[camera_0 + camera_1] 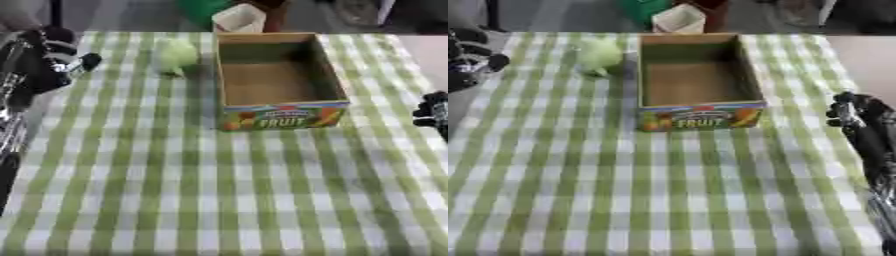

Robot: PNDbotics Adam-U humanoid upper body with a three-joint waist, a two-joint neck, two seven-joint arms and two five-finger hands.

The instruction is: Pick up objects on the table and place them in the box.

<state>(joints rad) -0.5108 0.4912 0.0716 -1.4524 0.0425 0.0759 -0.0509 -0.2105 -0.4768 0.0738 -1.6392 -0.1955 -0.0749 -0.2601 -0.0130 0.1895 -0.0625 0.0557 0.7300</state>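
A cardboard box (278, 80) stands open-topped on the far half of a table covered with a green-and-white checked cloth (201, 190), its near wall printed with fruit pictures and the word FRUIT. The inside of the box shows only bare brown cardboard. Just to the left of the box, close to its far left corner but apart from it, lies a pale green, rounded object (176, 56) (its outline is soft, so nothing more than colour and shape can be made out). The left hand (54, 59) hangs over the table's far left edge, level with the green object and to its left, with a stretch of bare cloth between them; its dark fingers look bent inward and nothing is seen in them, though the blur leaves this uncertain. The green object therefore sits between this hand and the box, nearer the box. The right hand (852, 114) shows at the right edge of the table, nearer the camera than the box's printed wall and well apart from the green object, with the whole box between the two; whether its fingers are straight or curled cannot be told. Behind the box, beyond the table's far edge, stands a small white container (239, 18).
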